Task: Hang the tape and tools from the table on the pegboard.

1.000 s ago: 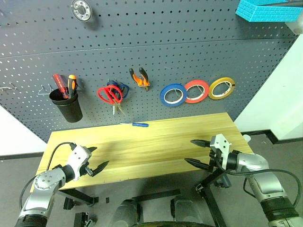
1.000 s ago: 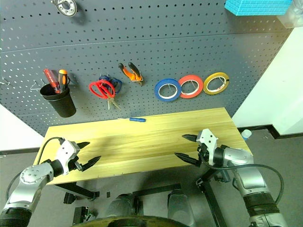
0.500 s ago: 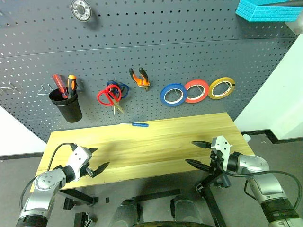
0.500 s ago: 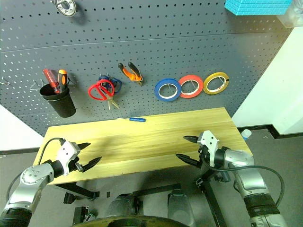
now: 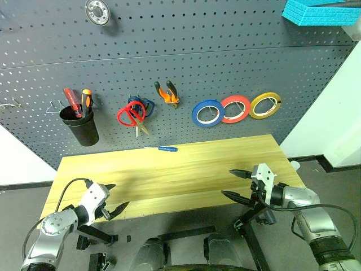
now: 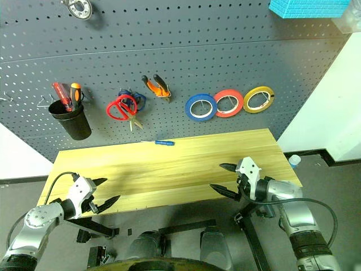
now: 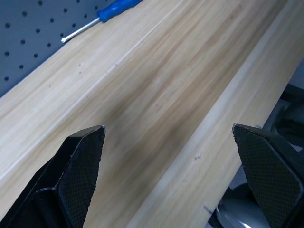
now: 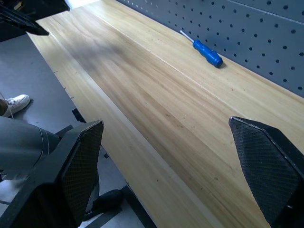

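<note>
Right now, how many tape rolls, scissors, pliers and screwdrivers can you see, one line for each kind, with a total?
Tape rolls: 3, blue, red, yellow
Scissors: 2, red, blue
Pliers: 1
Screwdrivers: 3, two in the black cup, one on the table
Total: 9

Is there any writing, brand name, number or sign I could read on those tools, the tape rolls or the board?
None can be read. The blue tape, red-handled scissors, pliers and blue-handled screwdriver show no legible marks; any printing on them is too small to tell. The pegboard, the table and the black cup are plain.
</note>
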